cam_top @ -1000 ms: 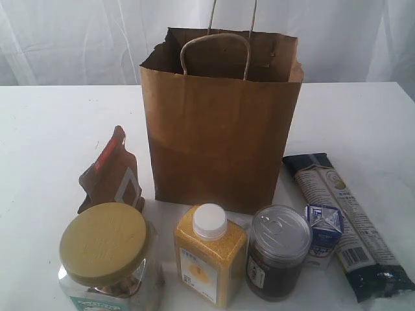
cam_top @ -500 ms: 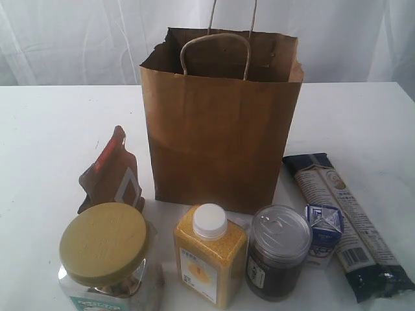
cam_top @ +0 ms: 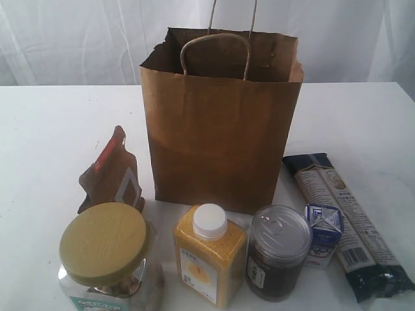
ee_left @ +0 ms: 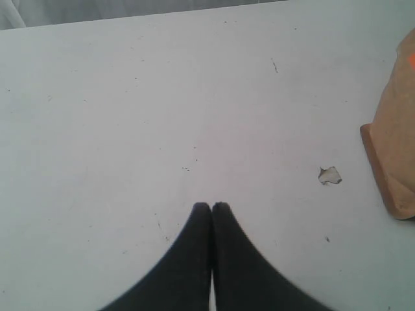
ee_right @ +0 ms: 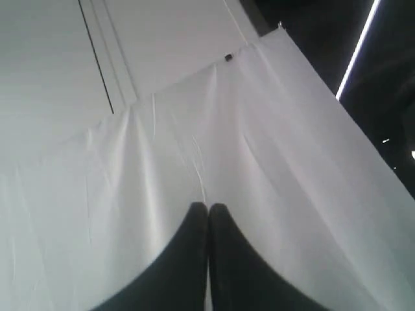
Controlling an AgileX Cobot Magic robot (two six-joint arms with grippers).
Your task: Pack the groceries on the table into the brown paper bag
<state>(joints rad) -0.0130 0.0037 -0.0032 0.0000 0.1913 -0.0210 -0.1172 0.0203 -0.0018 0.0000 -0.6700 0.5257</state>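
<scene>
brown paper bag [cam_top: 220,149] upright mid-desk [cam_top: 52,123], mouth open, handles up; brown-red pouch [cam_top: 111,175] just left of it; long packet [cam_top: 343,220] flat on its right; front row: clear jar [cam_top: 107,259], yellow bottle [cam_top: 209,259], dark can [cam_top: 279,256], small carton [cam_top: 323,233] against the packet; bare desk wide on both sides; left gripper [ee_left: 211,207] pressed together, empty, over bare desk near white crumb [ee_left: 329,175]; right gripper [ee_right: 208,207] pressed together, empty, facing white curtain [ee_right: 162,162]
</scene>
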